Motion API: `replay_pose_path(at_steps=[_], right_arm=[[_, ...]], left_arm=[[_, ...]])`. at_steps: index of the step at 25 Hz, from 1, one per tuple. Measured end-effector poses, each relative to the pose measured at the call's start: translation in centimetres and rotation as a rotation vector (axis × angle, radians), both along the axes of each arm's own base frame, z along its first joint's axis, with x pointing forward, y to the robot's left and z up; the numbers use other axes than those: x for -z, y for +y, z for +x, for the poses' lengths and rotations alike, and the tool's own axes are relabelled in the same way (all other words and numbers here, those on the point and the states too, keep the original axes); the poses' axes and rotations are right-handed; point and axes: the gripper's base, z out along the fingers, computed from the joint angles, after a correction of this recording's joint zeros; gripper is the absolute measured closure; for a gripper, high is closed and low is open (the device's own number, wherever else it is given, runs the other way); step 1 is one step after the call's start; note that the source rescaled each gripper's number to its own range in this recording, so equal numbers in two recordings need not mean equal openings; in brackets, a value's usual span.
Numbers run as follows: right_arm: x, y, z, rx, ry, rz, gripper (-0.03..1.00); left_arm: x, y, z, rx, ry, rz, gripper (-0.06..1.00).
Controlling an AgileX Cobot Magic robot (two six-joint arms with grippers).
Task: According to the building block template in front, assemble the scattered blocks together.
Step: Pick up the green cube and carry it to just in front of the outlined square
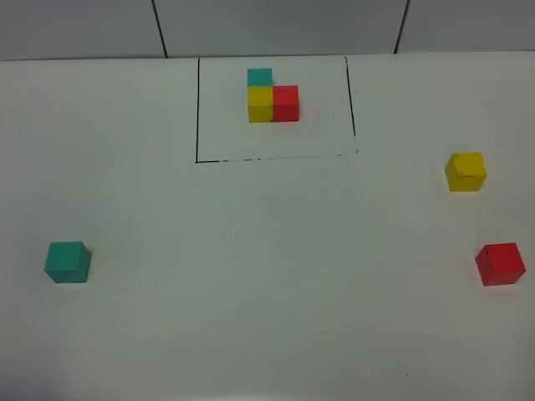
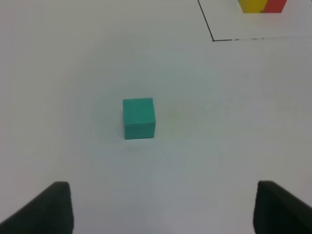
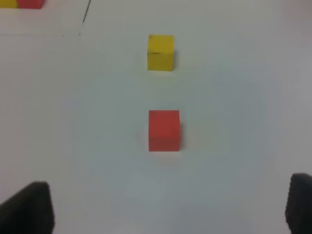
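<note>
1. Take the building block template (image 1: 272, 98) as the reference: three joined cubes inside the black outline (image 1: 197, 109) on the white table (image 1: 267, 334). Note red touching yellow on its right and teal showing past yellow's far edge. Cannot tell from the high view whether behind or on top.
2. Find the teal cube (image 1: 68, 261) far to the left of the template and nearer the robot, well apart from everything else.
3. Find the yellow cube (image 1: 466, 171) well to the right of the template and a little nearer the robot. Find the red cube (image 1: 500, 264) on that same side, nearer the robot again, apart from yellow.
4. Read the left gripper (image 2: 163, 209) as released: fingertips spread wide, nothing between them, the teal cube ahead and roughly centred on the gap. Judge this a pre-grasp line-up, set wide to clear both side faces.
5. Read the right gripper (image 3: 165, 207) as released and empty too, with red directly ahead and yellow in line beyond it, towards the template. Judge red the likelier first pick, being the closer.
6. Treat assembly as not begun: no two loose cubes touching.
7. Approach square to the flat matte faces to avoid twisting a cube on closing.
</note>
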Motion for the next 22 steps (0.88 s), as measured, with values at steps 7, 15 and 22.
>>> replay_pose_path(at_steps=[7,15,22], right_arm=[[0.0,0.0,0.0,0.000,0.000,0.000,0.07],[0.0,0.0,0.0,0.000,0.000,0.000,0.10],[0.0,0.0,0.0,0.002,0.000,0.003,0.14]], left_arm=[[0.0,0.0,0.0,0.000,0.001,0.000,-0.04],[-2.1,0.1,2.8,-0.022,-0.083,0.007,-0.04],[-1.9,0.0,9.0,-0.015,0.049,0.035,-0.04]])
